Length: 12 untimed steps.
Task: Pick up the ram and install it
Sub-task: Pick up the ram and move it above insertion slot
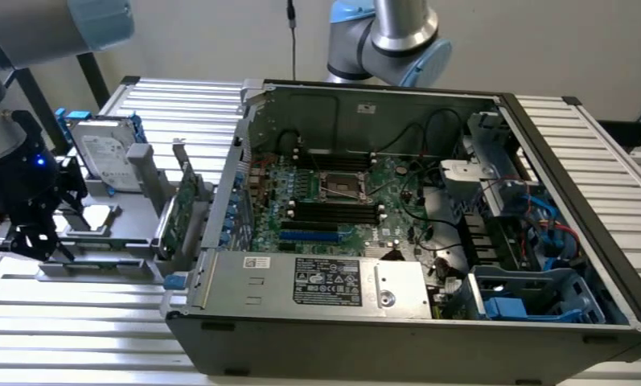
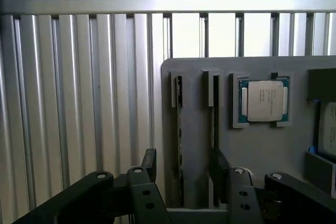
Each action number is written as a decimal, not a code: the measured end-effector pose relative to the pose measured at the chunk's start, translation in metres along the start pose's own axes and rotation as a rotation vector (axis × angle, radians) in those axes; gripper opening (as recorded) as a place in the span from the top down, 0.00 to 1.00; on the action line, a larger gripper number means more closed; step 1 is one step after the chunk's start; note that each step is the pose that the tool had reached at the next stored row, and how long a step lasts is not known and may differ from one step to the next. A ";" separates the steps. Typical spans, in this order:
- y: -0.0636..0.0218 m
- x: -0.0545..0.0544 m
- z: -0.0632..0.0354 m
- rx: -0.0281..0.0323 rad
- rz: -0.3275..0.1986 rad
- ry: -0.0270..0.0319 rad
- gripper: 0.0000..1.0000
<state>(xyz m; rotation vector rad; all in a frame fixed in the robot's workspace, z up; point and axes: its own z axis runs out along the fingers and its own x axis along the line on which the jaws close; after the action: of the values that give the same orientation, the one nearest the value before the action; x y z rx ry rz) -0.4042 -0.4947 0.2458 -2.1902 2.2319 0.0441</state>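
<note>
Black hand released, spread wide; thin ram stands slotted in matte grey holder.

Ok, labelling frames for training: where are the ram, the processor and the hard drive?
ram (image 2: 179, 129): wrist view, mid-length of its edge.
processor (image 2: 261, 100): wrist view, centre of its metal lid.
hard drive (image 1: 104, 157): exterior view, its label face.

We hold our 1 arm low on the exterior view's left, with the wrist bent so our gripper points down. The arm is grey with blue caps. Its 2 black fingers are spread wide apart, not squeezing anything.
</note>
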 end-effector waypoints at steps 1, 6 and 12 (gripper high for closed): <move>0.0003 0.000 0.0017 -0.0002 -0.004 -0.0031 0.46; 0.0005 0.002 0.0103 -0.0006 -0.010 -0.0122 0.46; 0.0004 0.003 0.0195 -0.0009 -0.011 -0.0264 0.46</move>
<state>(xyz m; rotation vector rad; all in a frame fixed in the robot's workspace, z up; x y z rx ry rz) -0.4048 -0.4968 0.2263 -2.1888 2.2067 0.0734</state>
